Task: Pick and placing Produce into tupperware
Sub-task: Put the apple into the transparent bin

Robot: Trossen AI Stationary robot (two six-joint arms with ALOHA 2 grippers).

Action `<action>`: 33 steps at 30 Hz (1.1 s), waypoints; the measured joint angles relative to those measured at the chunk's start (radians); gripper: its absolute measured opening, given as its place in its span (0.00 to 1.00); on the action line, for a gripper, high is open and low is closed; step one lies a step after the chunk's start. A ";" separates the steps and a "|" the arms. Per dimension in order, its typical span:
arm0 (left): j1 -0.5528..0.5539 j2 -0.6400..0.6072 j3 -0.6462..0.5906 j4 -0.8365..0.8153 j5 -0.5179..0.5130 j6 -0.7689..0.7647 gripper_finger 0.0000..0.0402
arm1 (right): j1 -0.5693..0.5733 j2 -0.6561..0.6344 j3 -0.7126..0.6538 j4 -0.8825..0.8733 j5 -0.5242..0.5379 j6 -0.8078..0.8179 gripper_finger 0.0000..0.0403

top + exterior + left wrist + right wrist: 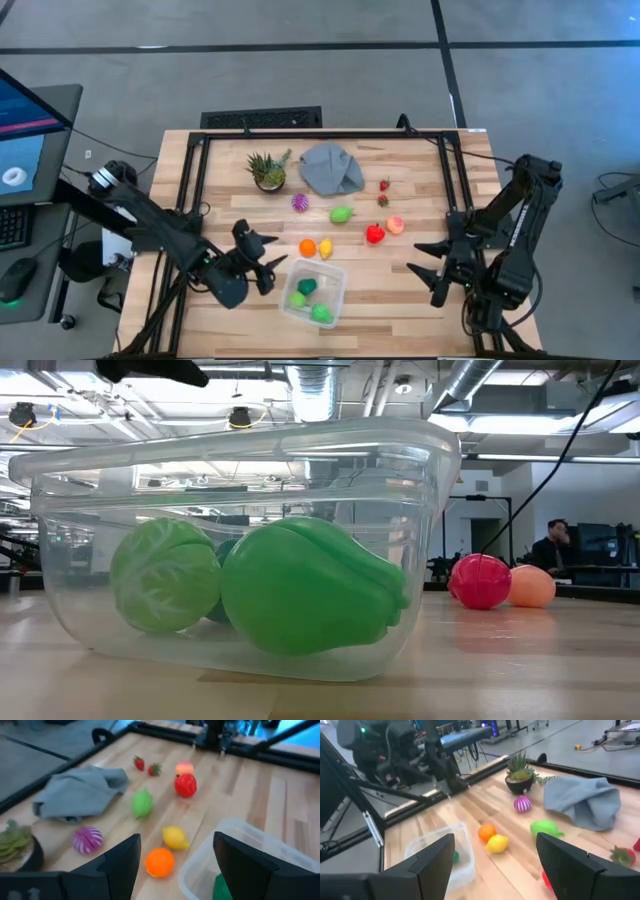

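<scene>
From above, the left gripper [262,262] hangs with its fingers spread wide and empty, just beside the tupperware [314,292], which sits near the front edge of the table [420,300] with three green pieces inside. The orange [307,247] and lemon [325,248] lie touching each other just behind the container. The right gripper [432,270] waits at the right side, also wide open and holding nothing.

At table height, the tupperware [240,550] fills the view, a green cabbage [165,575] and a green pepper [310,600] resting on its floor.

Through the left wrist, the orange [160,862] sits between the open fingers [122,862], the lemon [175,838] right beside it. My read: the orange is the next pick, so come straight down and centre on it, so that the lemon is not nudged.

From the right wrist, the orange [487,832], the lemon [498,843] and the tupperware [442,851] show well ahead.

No brand, label or readable writing shows anywhere.
</scene>
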 joint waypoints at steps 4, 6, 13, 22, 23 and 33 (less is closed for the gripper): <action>-0.028 -0.022 0.000 -0.035 -0.058 -0.039 0.60 | 0.035 0.007 -0.045 0.028 -0.001 0.069 0.76; -0.044 -0.027 0.000 -0.055 -0.087 -0.063 0.60 | 0.054 0.007 -0.066 0.045 -0.001 0.095 0.76; -0.094 -0.027 0.000 -0.116 -0.191 -0.186 0.60 | 0.098 0.007 -0.106 0.061 -0.012 0.170 0.76; -0.132 -0.026 0.000 -0.418 -0.279 -0.449 0.60 | 0.067 0.026 -0.124 0.103 -0.115 0.192 0.76; -0.132 -0.026 0.000 -0.483 -0.291 -0.505 0.60 | 0.047 0.040 -0.125 0.104 -0.144 0.192 0.76; -0.132 -0.026 0.000 -1.023 -0.325 -0.978 0.60 | -0.199 0.164 -0.125 0.176 -0.260 0.130 0.76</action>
